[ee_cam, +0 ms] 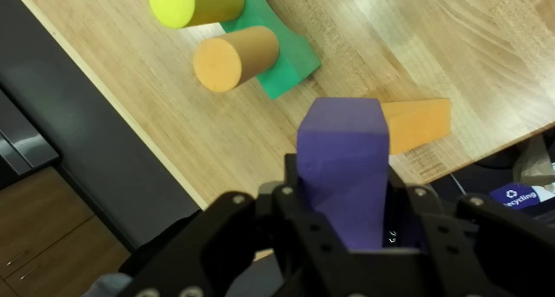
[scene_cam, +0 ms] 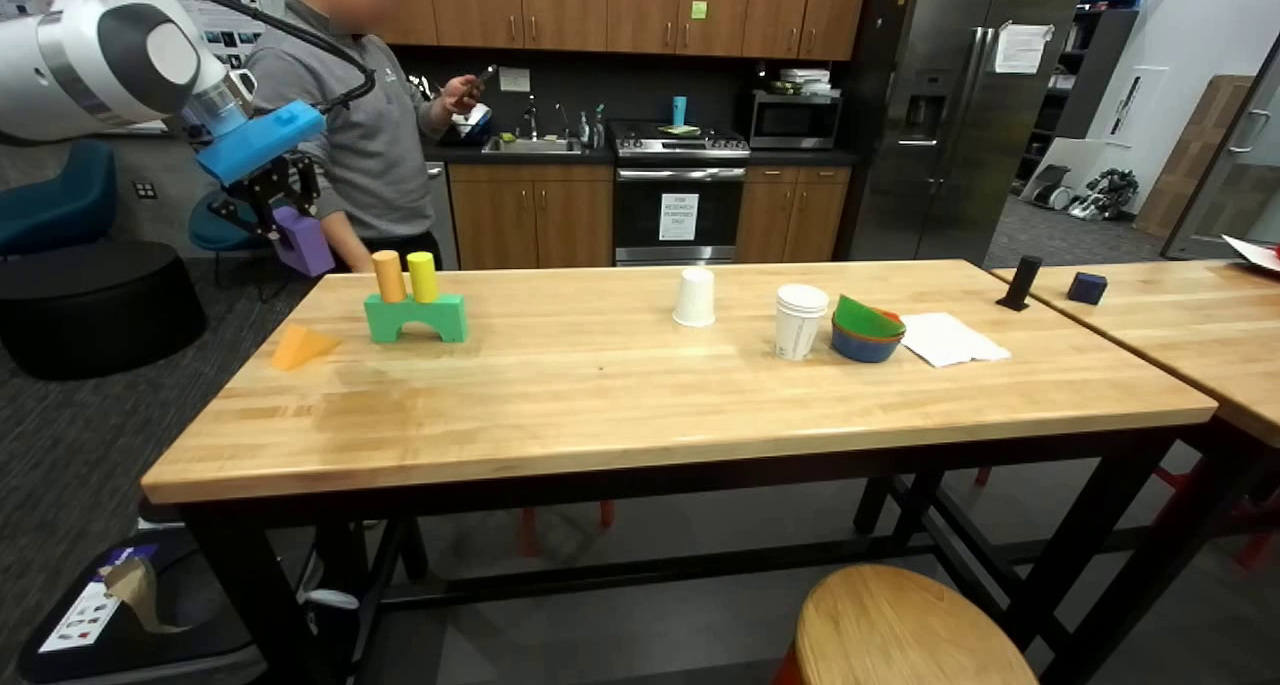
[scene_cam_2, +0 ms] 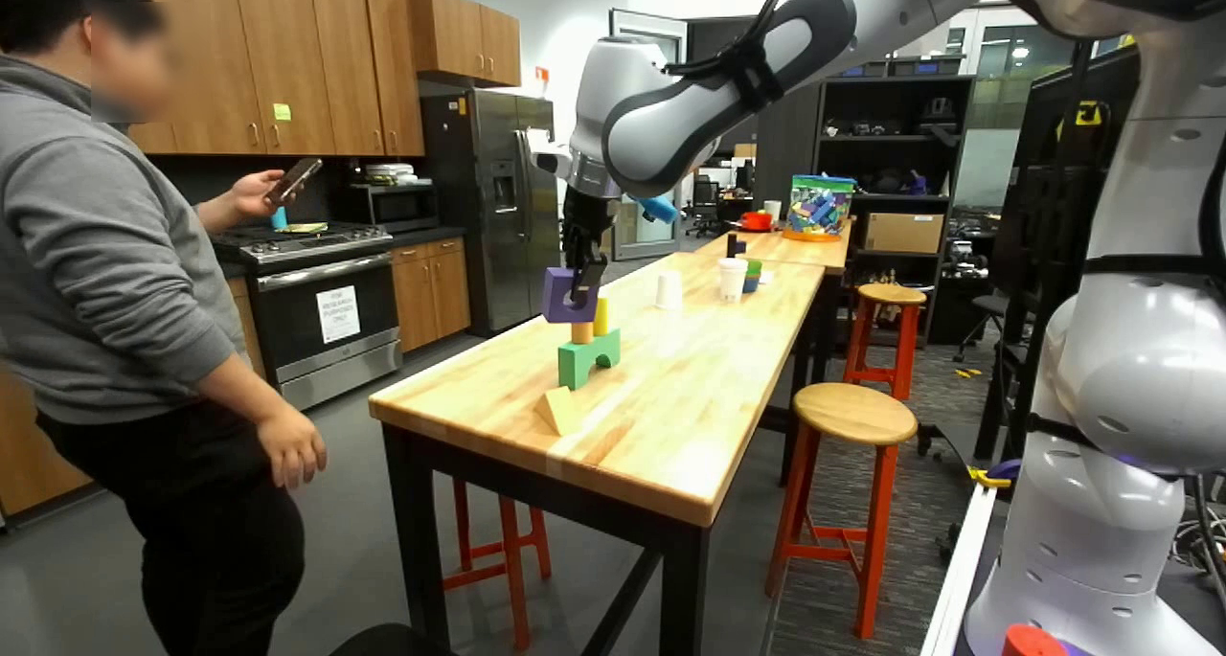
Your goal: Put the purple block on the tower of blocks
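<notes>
While gripper (ee_cam: 340, 171) pinches purple block (scene_cam: 303, 241), orange wedge (scene_cam: 303, 347) near tower (scene_cam: 416, 311), person (scene_cam_2: 115, 254) beside table (scene_cam: 560, 395), white cups (scene_cam: 797, 327) farther along

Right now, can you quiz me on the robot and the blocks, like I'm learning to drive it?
1. What is the gripper holding?
2. True or false: the wedge sits on the green block.
3. How many cylinders stand on the green block: A, one; B, two; C, three?

Key: 1, the purple block. 2, false; the wedge is on the table. 3, B; one orange, one yellow.
</notes>
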You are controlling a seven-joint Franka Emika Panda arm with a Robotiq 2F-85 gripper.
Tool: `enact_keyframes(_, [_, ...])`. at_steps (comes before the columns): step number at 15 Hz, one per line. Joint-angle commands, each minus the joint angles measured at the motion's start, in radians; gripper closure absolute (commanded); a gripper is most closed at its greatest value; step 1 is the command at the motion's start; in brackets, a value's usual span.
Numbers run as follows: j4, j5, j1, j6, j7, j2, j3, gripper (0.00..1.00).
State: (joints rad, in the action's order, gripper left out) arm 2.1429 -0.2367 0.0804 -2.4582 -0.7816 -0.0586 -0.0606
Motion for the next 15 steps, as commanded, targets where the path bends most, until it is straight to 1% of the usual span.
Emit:
enact_keyframes(1, [-0.006, -0.006, 0.005, -0.002, -0.011, 0.003, -0.005, 0.84])
enact_keyframes(2, [-0.012, -0.011, 0.007, -0.002, -0.021, 0.007, -0.007, 0.84])
enact_keyframes(5, [-0.022, 0.0, 0.013, 0.0, -0.106, 0.009, -0.006, 0.84])
enact_keyframes(8, [-0.037, -0.002, 0.005, 0.008, -0.215, 0.007, 0.005, 0.84])
enact_keyframes(12, [-0.08, 0.013, -0.032, 0.024, -0.424, 0.011, 0.049, 0.84])
enact_keyframes(15, [-0.125, 0.055, -0.063, 0.039, -0.633, 0.032, 0.088, 0.84])
